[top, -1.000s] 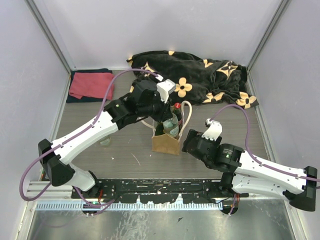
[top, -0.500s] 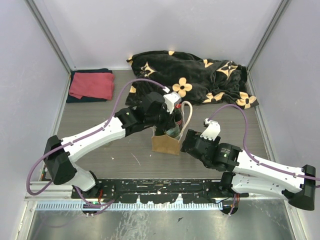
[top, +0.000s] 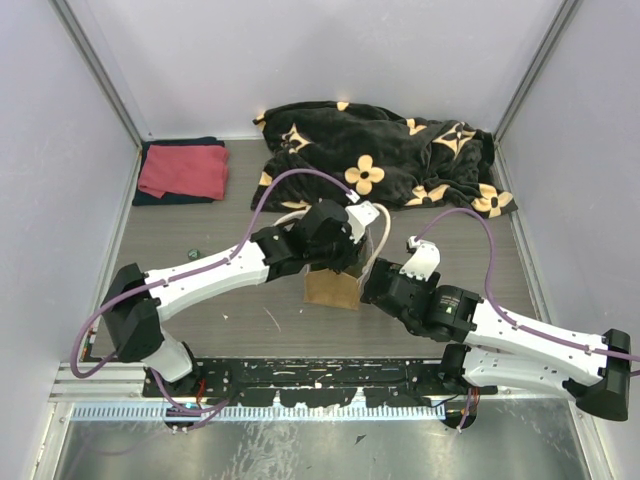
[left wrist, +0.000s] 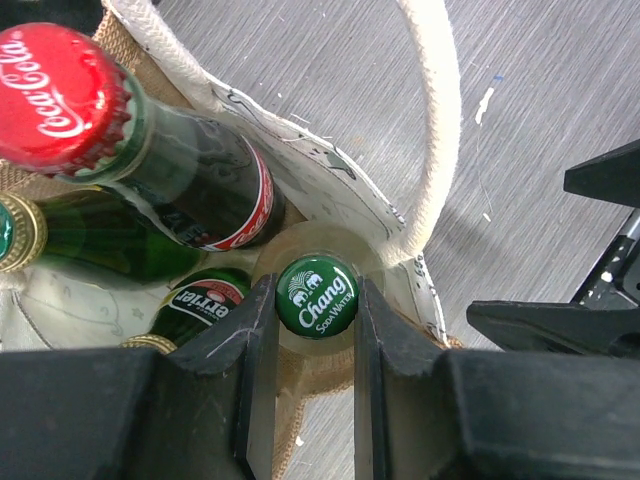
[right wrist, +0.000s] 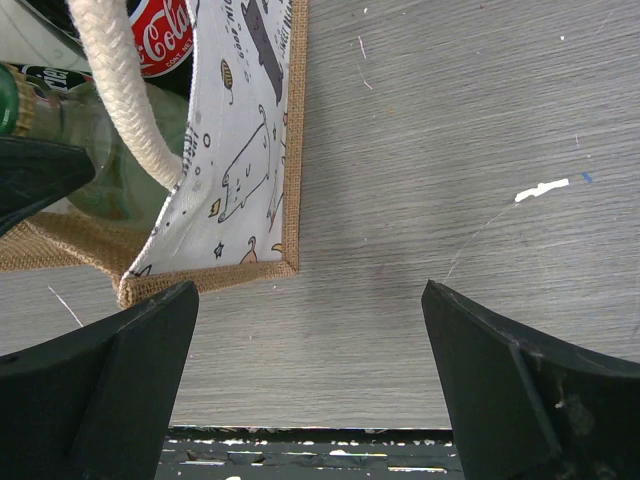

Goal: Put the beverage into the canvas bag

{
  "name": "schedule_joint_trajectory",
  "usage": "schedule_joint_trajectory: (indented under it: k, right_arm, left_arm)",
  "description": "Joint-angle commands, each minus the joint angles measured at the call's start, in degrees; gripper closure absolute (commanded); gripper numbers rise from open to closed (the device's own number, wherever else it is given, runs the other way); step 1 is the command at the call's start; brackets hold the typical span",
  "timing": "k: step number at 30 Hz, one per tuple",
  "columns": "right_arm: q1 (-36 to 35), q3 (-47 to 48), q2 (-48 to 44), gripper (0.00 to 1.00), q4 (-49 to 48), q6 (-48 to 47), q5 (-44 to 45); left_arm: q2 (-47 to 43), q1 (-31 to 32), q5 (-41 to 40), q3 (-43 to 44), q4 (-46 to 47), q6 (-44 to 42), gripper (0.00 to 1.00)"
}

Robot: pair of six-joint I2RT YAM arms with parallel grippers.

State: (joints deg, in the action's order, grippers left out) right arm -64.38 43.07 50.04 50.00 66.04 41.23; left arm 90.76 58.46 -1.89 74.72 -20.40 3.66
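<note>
The beverage [left wrist: 316,296], a clear bottle with a green Chang soda water cap, is pinched at the neck by my left gripper [left wrist: 316,300], which is shut on it. The bottle stands inside the near right corner of the canvas bag [left wrist: 330,180], a tan tote with white rope handles. A Coca-Cola bottle [left wrist: 200,180] and green bottles [left wrist: 110,250] are also in the bag. From above, the left gripper [top: 345,250] covers the bag's mouth [top: 332,288]. My right gripper [right wrist: 310,330] is open over bare table, just right of the bag's printed side [right wrist: 240,170].
A black blanket with yellow flowers [top: 385,150] lies at the back. A folded red cloth [top: 183,170] sits at the back left. A small dark object [top: 196,251] lies behind the left arm. The black base rail [top: 320,380] runs along the near edge.
My left arm has moved down, lowering the bottle into the bag. The right arm has barely shifted.
</note>
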Motion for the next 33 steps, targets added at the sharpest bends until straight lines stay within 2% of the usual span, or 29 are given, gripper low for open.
schedule_joint_trajectory:
  k: [1, 17, 22, 25, 30, 33]
  right_arm:
    - [0.3, 0.24, -0.37, 0.0, -1.75, -0.21, 0.48]
    - [0.83, -1.08, -0.71, 0.0, -2.4, -0.29, -0.16]
    - [0.93, -1.15, -0.21, 0.0, -2.9, -0.55, -0.45]
    - [1.01, -1.15, 0.12, 0.0, -3.06, -0.56, -0.62]
    - [1.06, -1.21, 0.48, 0.0, -3.46, -0.65, -0.98]
    - [1.1, -1.23, 0.73, 0.0, -3.71, -0.65, -1.14]
  left_arm:
    - [0.14, 0.74, -3.92, -0.24, 9.4, -3.81, 1.0]
    - [2.23, 0.96, -5.92, -4.66, 13.2, -5.25, 1.0]
    - [1.69, 1.01, -6.26, -4.48, 12.78, -4.63, 0.68]
    - [1.08, 1.0, -6.39, -4.18, 12.01, -4.31, 0.55]
    - [-0.54, 0.89, -7.07, -4.23, 10.97, -4.16, 0.34]
    - [-1.34, 0.91, -6.55, -3.97, 10.38, -4.35, 0.3]
